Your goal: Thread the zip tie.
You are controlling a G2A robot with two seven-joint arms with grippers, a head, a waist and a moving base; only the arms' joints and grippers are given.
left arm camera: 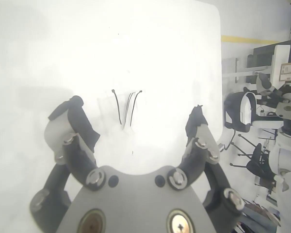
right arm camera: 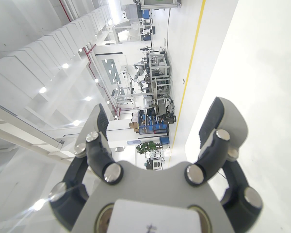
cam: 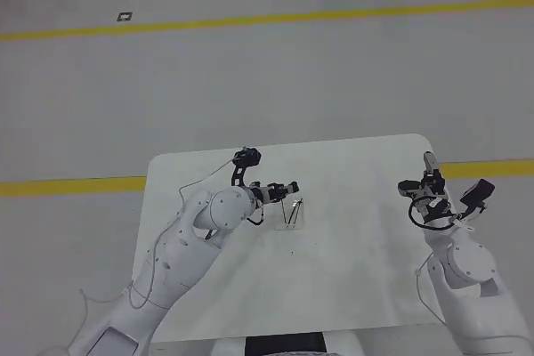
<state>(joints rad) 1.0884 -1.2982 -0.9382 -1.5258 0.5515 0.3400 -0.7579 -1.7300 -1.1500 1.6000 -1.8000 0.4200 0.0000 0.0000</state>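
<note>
**Both grippers released, zip ties loose on table**

Left gripper (cam: pixel 290 189) (left arm camera: pixel 135 112) hangs above the white rounded-corner table (cam: pixel 365 267) (left arm camera: pixel 160 37), left of the table's middle. Jaws spread wide, nothing between them. In the left wrist view the black-padded fingers (left arm camera: pixel 75 117) stand well apart, one to each side of the ties farther off.

The thin black plastic zip ties (cam: pixel 292 214) (left arm camera: pixel 127 109) lie flat on the tabletop just beside the left gripper, on the robot's side of it, not touching it. They sit in a small bunch, slightly fanned. Two show a square head at one end; the thinner strands between them are too fine to count. A faint clear rectangle seems to lie around them; cannot tell whether it is a bag or a tray. None is threaded into a loop.

A small dark speck (cam: pixel 293 252) (left arm camera: pixel 132 152) sits on the table near the ties, closer to the robot.

Right gripper (cam: pixel 430 165) (right arm camera: pixel 157 120) is at the table's right edge, well apart from the ties, pointing away from the robot. Jaws open, empty. Its wrist view shows the table edge (right arm camera: pixel 269 49) and a yellow floor line (right arm camera: pixel 191 56).
</note>
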